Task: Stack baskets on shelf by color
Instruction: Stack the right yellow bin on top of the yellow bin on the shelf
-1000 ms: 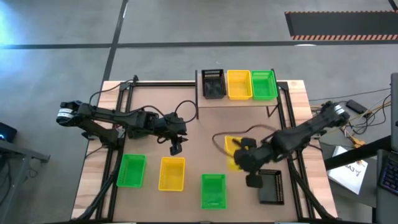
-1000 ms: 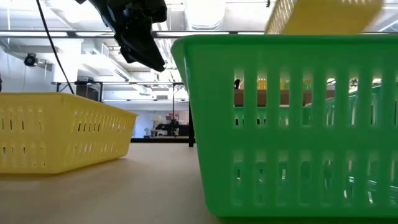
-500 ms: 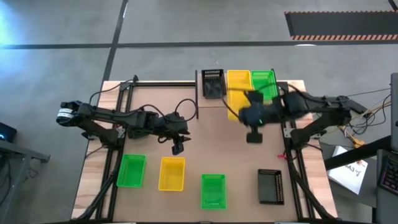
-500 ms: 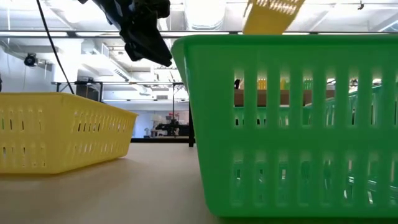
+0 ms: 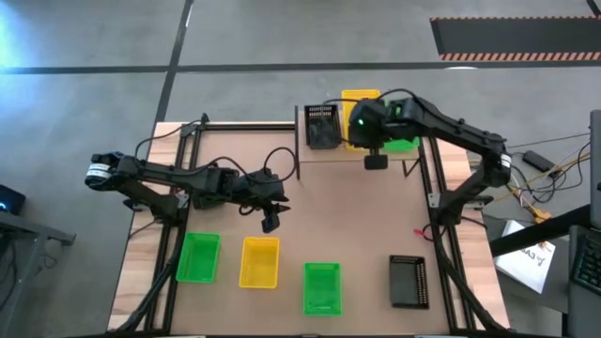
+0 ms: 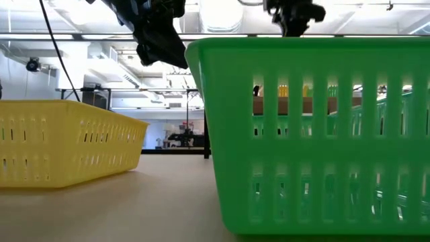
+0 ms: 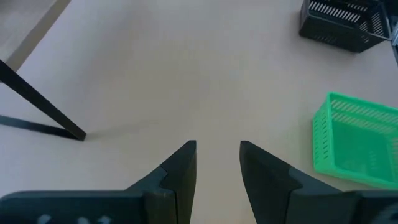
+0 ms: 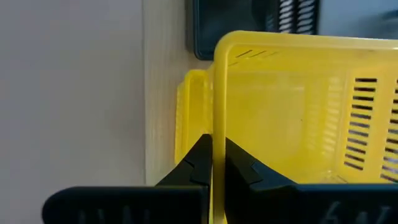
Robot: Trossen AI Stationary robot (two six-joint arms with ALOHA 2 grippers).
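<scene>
Over the shelf [image 5: 324, 153], a yellow basket [image 8: 292, 112] is pinched by its wall in the right claw [image 8: 217, 163], above another yellow basket [image 8: 189, 118] w/ black basket [image 5: 321, 126] beside. Left claw [image 7: 217, 165] is held spread over tabletop [image 5: 329, 216].

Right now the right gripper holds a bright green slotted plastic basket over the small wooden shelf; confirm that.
Wrong colour. The right gripper is clamped on the wall of a bright yellow slotted plastic basket, above the small wooden shelf, as the right wrist view shows.
</scene>
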